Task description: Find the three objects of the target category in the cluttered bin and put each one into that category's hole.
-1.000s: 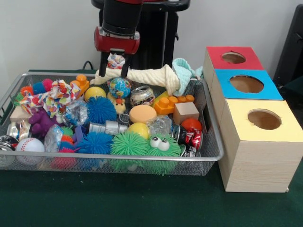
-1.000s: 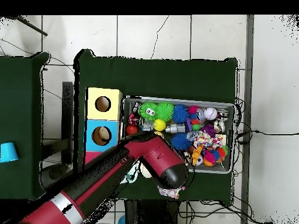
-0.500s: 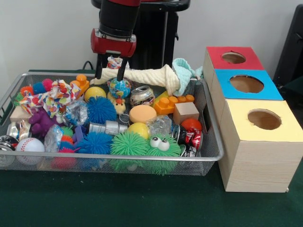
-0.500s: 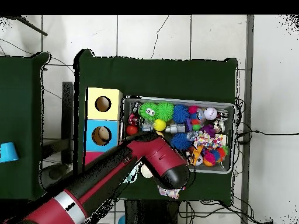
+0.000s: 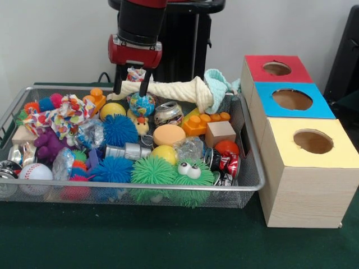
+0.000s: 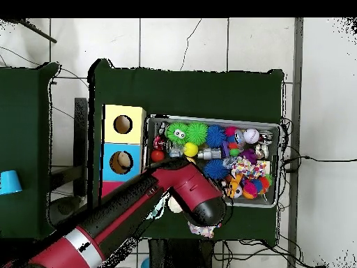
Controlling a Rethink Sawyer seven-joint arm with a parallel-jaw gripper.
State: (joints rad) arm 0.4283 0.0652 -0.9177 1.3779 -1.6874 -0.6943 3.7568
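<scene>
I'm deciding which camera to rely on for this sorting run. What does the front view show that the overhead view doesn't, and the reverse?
Only the front view shows the gripper, holding a patterned fabric scrap above the bin's far side, and the red box with its hole. Only the overhead view shows the arm's full reach and a blue cup on a neighbouring table. Both show the wire bin of toys, the green googly-eyed ball, and the blue box and yellow box.
</scene>
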